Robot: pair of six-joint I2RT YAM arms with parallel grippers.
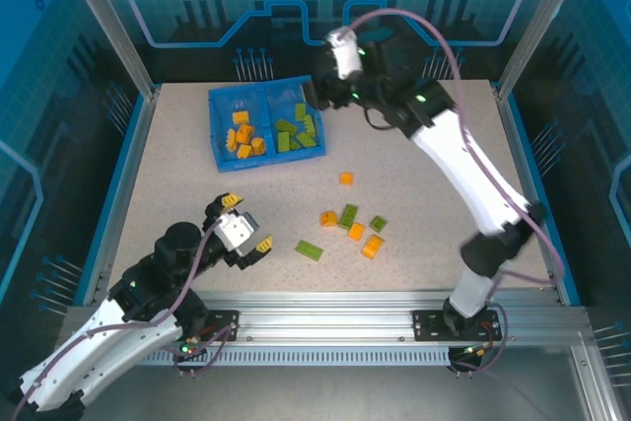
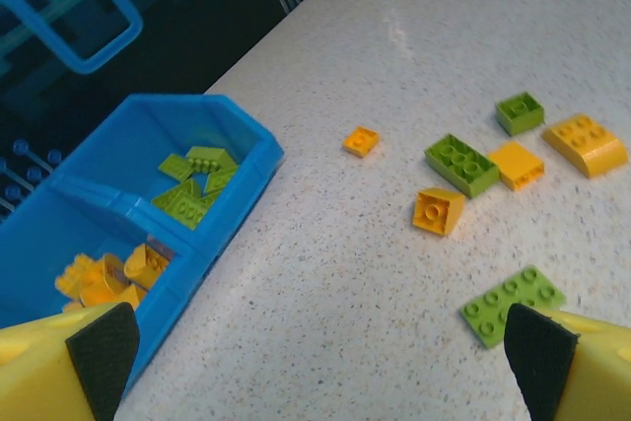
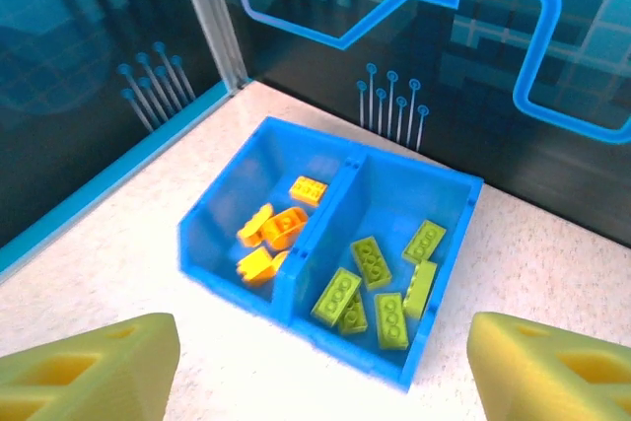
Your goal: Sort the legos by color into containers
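Note:
The blue tray (image 1: 215, 96) stands at the back left of the table. Its left container holds orange legos (image 1: 245, 135) and its right container holds green legos (image 1: 298, 130). My right gripper (image 1: 314, 96) hovers over the tray's right side, open and empty; in its wrist view the gripper (image 3: 320, 372) looks down on the tray (image 3: 424, 170) with the orange pile (image 3: 271, 234) and green pile (image 3: 380, 283). Several loose legos lie mid-table, among them a flat green lego (image 1: 309, 250) and a small orange lego (image 1: 346, 178). My left gripper (image 1: 242, 229) is open, left of the flat green lego (image 2: 513, 303).
The loose cluster includes a green brick (image 2: 460, 164), an orange wedge (image 2: 440, 211) and an orange curved piece (image 2: 587, 143). Bare tabletop lies between the tray (image 2: 237, 135) and the cluster. Enclosure posts and blue walls ring the table.

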